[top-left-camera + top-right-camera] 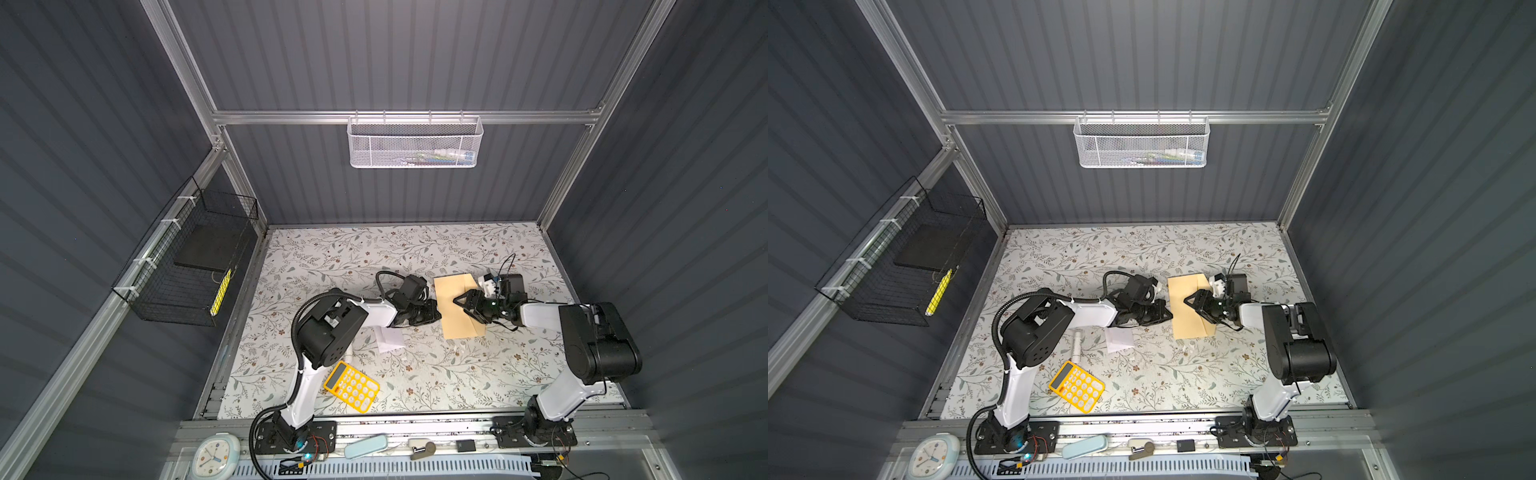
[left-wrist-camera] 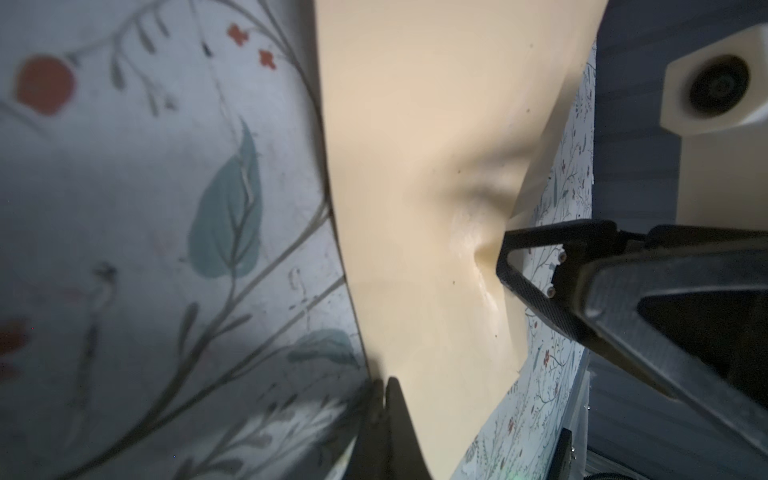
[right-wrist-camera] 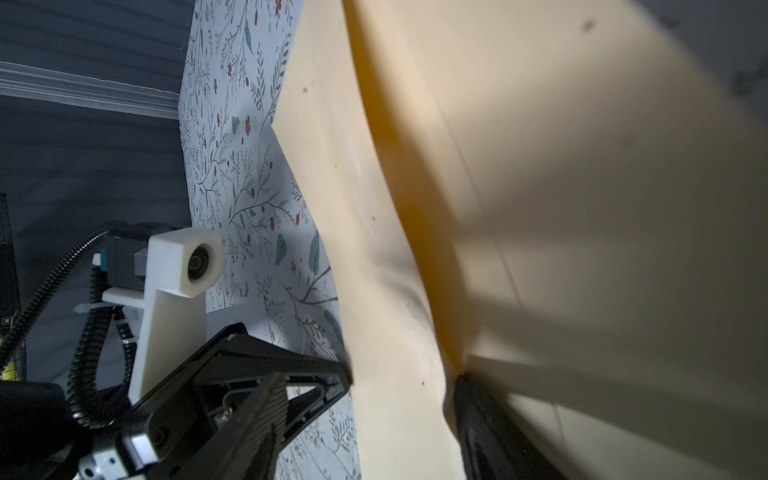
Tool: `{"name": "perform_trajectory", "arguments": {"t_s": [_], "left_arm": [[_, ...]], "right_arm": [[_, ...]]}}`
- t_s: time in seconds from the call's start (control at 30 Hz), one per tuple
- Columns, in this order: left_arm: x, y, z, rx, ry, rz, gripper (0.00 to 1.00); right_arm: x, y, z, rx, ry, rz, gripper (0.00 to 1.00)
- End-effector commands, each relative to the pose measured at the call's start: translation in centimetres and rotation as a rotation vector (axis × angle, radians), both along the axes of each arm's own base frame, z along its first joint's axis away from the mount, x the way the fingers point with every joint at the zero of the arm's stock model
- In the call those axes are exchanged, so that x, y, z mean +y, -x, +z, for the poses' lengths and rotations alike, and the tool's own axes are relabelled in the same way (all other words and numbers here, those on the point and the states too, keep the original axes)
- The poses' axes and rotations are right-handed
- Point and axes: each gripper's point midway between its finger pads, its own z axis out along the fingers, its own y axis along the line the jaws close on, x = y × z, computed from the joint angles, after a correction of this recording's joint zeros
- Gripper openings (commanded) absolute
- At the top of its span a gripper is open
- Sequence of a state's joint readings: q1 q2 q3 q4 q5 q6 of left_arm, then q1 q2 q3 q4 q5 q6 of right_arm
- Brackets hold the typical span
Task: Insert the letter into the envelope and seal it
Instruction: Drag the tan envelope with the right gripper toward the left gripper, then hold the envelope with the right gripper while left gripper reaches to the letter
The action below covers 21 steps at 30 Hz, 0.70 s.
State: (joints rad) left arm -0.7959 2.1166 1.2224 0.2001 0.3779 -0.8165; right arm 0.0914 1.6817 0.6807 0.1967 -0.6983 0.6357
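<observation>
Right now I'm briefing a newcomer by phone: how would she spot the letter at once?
On the floral tabletop, look between the yellow calculator and the tan envelope, close to the left arm. The letter is the flat white paper sheet there; the white tube beside it is round, not flat.

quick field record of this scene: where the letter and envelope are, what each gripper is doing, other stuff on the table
envelope: tan kraft-paper rectangular envelope, on the floral table
letter: thin white paper letter, flat on the table, apart from the envelope, not gripped
left gripper: shut, seemingly pinching the envelope's edge on the letter's side
right gripper: open, over the envelope, one finger denting it
other: yellow calculator; white glue-stick tube
task state: letter not yet inserted
</observation>
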Motion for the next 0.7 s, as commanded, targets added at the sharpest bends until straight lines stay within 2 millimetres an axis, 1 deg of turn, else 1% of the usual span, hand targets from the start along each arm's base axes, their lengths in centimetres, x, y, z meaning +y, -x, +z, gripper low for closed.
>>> {"name": "perform_trajectory", "arguments": {"t_s": [0.0,0.17,0.37,0.43,0.57,0.67], "left_arm": [[3.2,1.7,-5.1,0.065,-0.181,0.016,0.04],[3.4,1.6,-5.2,0.057,-0.203,0.019,0.03],[3.4,1.4,-5.3,0.050,-0.215,0.010,0.03],[3.2,1.3,-5.2,0.046,-0.210,0.005,0.03],[2.5,0.9,-4.4,0.031,-0.181,-0.003,0.04],[2.2,0.8,-4.3,0.029,-0.172,-0.008,0.04]], "right_arm": [[2.1,3.3,0.2,0.098,-0.095,0.102,0.65],[1.5,3.3,0.0,0.098,-0.068,0.084,0.63],[-1.2,3.3,-1.2,0.141,0.150,0.039,0.64],[-1.7,3.4,-1.4,0.144,0.197,0.042,0.64],[-1.9,3.6,-2.1,0.157,0.211,0.055,0.63],[-1.4,3.8,-2.7,0.161,0.176,0.054,0.60]]}}
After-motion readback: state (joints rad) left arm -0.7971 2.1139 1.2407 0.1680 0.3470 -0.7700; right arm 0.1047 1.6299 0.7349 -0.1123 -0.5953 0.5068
